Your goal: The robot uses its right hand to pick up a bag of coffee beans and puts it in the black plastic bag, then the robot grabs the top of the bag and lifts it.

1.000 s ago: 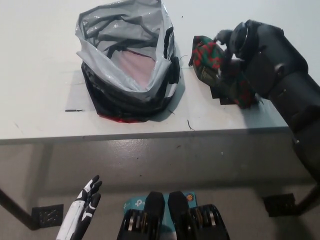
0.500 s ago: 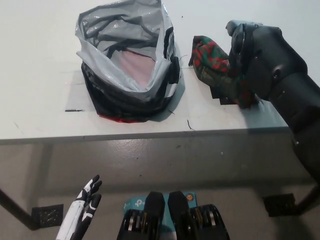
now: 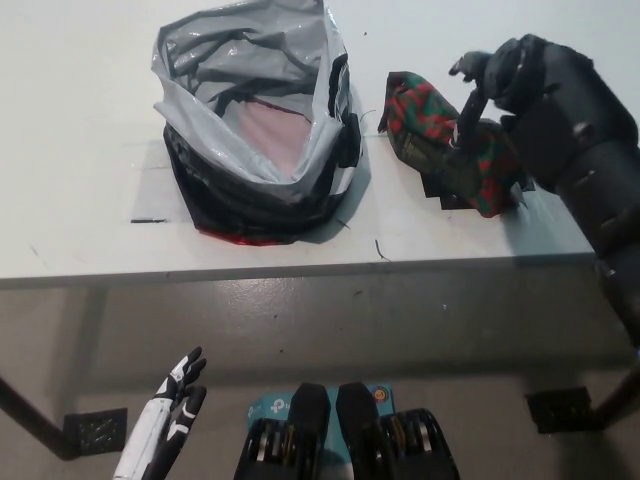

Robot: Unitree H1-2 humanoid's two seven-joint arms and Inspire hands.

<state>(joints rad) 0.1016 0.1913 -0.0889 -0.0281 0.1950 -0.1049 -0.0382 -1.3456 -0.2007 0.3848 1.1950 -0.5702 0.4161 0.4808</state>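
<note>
We kept our spread right hand [image 3: 487, 85] over the coffee bag [image 3: 440, 140] near the bench [image 3: 90, 230] edge. The black plastic bag [image 3: 255, 120] stood open beside it, something pink inside. Our left hand [image 3: 170, 415] hung spread below.

Upper left: plastic bag [image 3: 255, 120], thin crinkled film, glossy grey inside, black outside. Upper right: coffee bag [image 3: 440, 140], creased with a dull sheen, printed red and green. Table [image 3: 80, 200], smooth matt white top. Right hand [image 3: 490, 85], hard matt black casing. Floor [image 3: 400, 330], smooth, slightly glossy.
</note>
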